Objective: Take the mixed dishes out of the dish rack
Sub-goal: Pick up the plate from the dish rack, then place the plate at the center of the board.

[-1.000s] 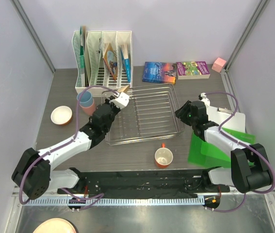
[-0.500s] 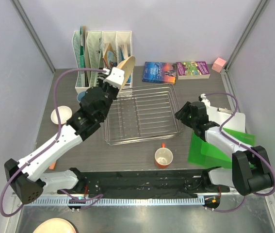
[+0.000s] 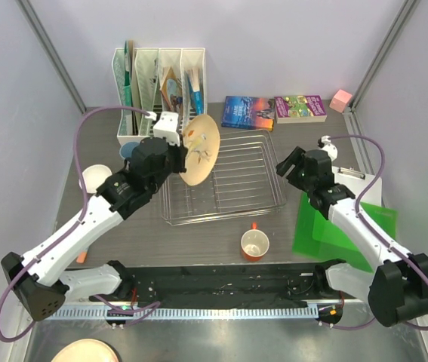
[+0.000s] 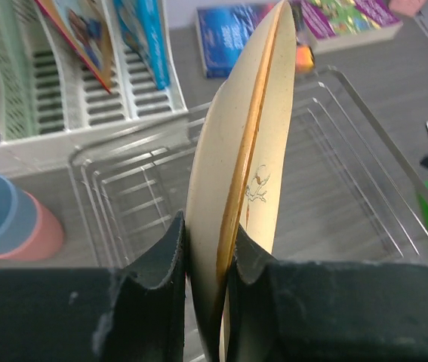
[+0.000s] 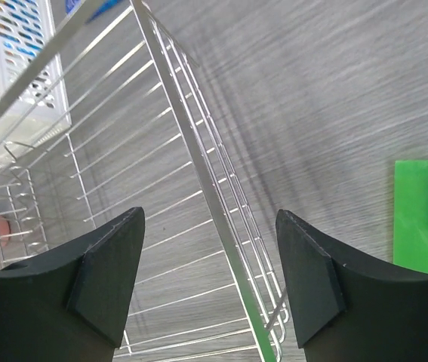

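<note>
My left gripper (image 3: 182,160) is shut on the rim of the beige plate (image 3: 201,149) with a brown squiggle and holds it tilted on edge above the left part of the chrome dish rack (image 3: 232,200). In the left wrist view the plate (image 4: 244,151) stands edge-on between my fingers (image 4: 170,253), with the rack (image 4: 334,173) below. The stacked grey-blue and pink cups (image 4: 10,222) stand left of the rack. The orange mug (image 3: 254,244) stands in front of the rack. The small white bowl (image 3: 94,179) sits at the left. My right gripper (image 3: 289,167) is open over the rack's right rim (image 5: 198,151).
A white slotted file holder (image 3: 159,90) with papers stands behind the rack. Two books (image 3: 274,111) and a pink block (image 3: 341,99) lie at the back right. Green sheets (image 3: 342,230) and a clipboard lie at the right. A peach disc (image 3: 85,351) sits below the table edge.
My left arm has lifted the plate from the rack's back left corner and swung it up, turning its patterned face into view. My right arm has risen slightly at the rack's right rim.
</note>
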